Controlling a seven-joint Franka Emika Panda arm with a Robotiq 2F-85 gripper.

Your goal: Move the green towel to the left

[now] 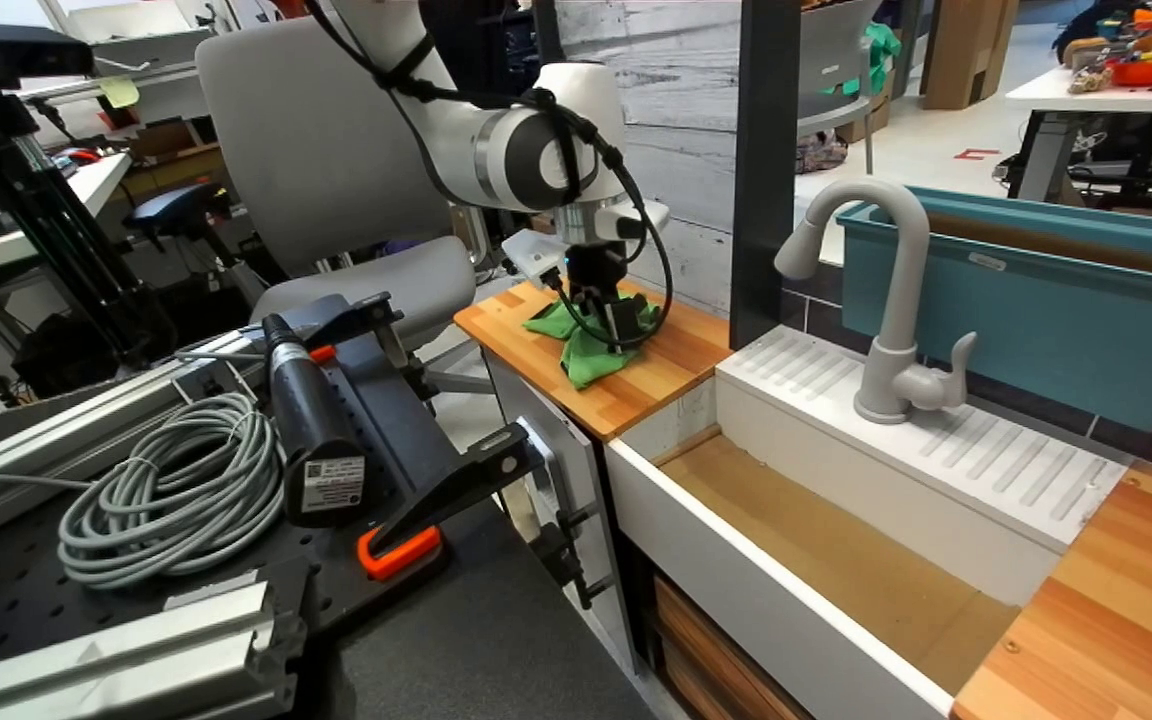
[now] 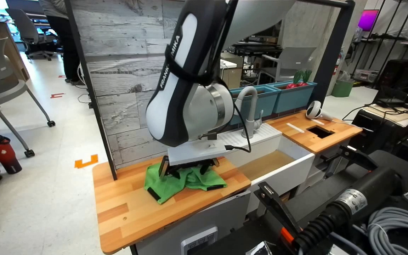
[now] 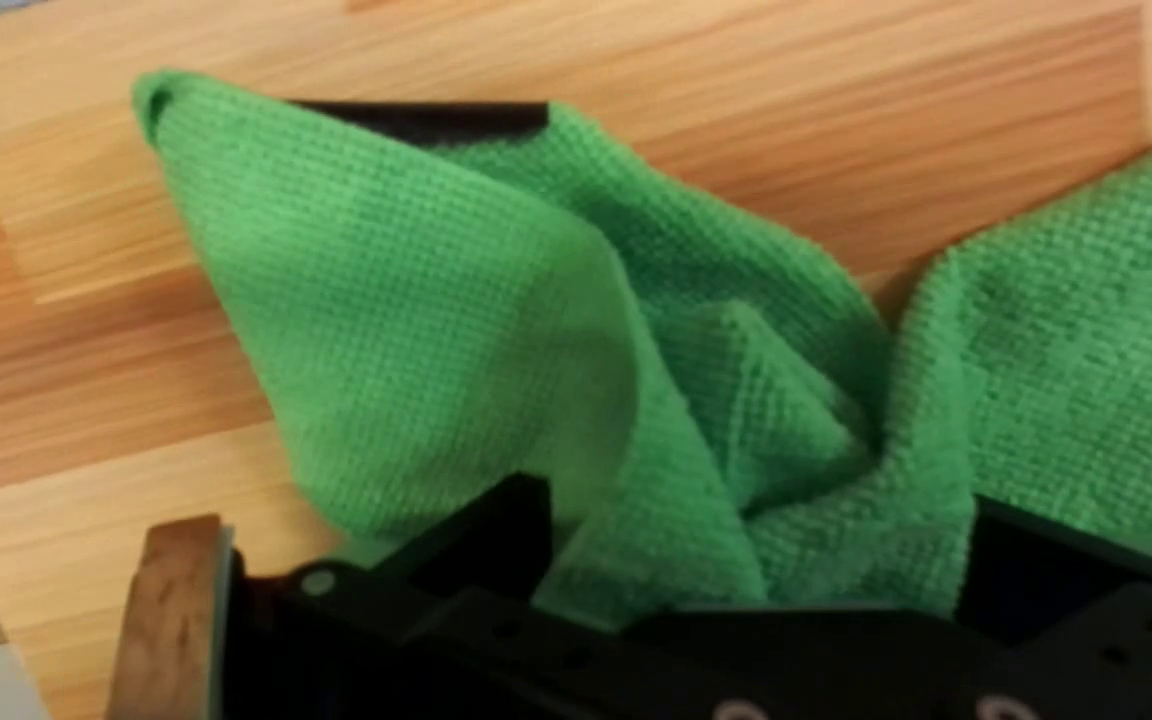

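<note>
Wrist view: my gripper point(image 3: 758, 505) has its 2 fingers point(image 3: 501, 530) spread either side of a fold point(image 3: 671, 510) in the green towel point(image 3: 416, 330), crumpled on the wooden counter point(image 3: 86, 250). Soft, light cloth, I judge; I'd pinch that fold.

A weathered grey plank wall point(image 2: 119, 78) runs along the wooden worktop point(image 2: 140, 212). A grey chair point(image 1: 326, 150) stands near the worktop, and orange tape point(image 2: 86, 161) marks the pale floor point(image 2: 48, 198).
</note>
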